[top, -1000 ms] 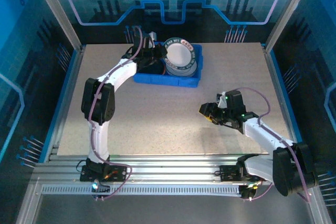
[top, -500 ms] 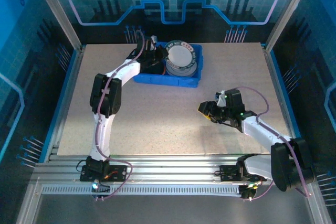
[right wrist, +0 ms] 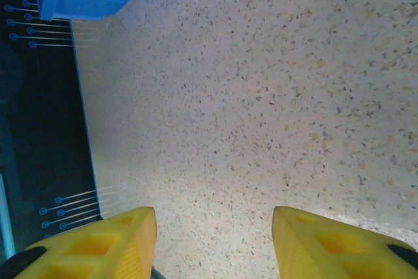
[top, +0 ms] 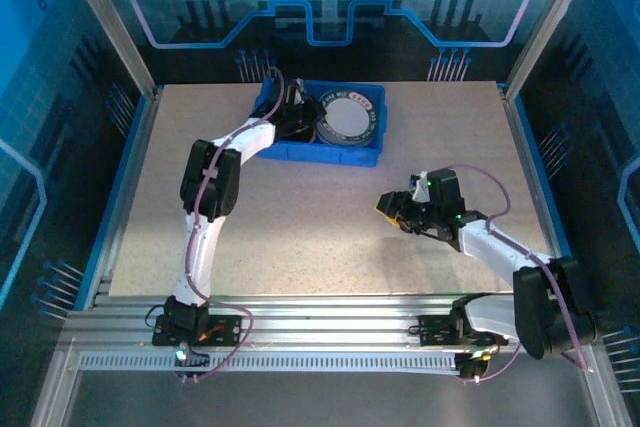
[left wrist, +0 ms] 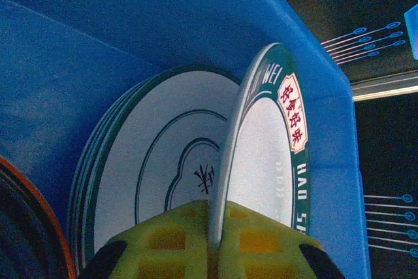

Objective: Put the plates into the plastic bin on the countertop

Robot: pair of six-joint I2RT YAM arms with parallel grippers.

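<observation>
Left wrist, left gripper (left wrist: 217,220) pinching green-rimmed plate (left wrist: 268,155) in blue bin (left wrist: 163,11), likely stacked plates (left wrist: 157,161) behind, right gripper (right wrist: 212,220) parted.

We read white letters "WEI" at about one o'clock on the rim of the green-rimmed white round plate (left wrist: 264,155). At three o'clock a pale panel carries red Chinese characters, then white letters that look like "HAO". The white plate behind it (left wrist: 157,161) bears a dark central character we cannot read.
</observation>
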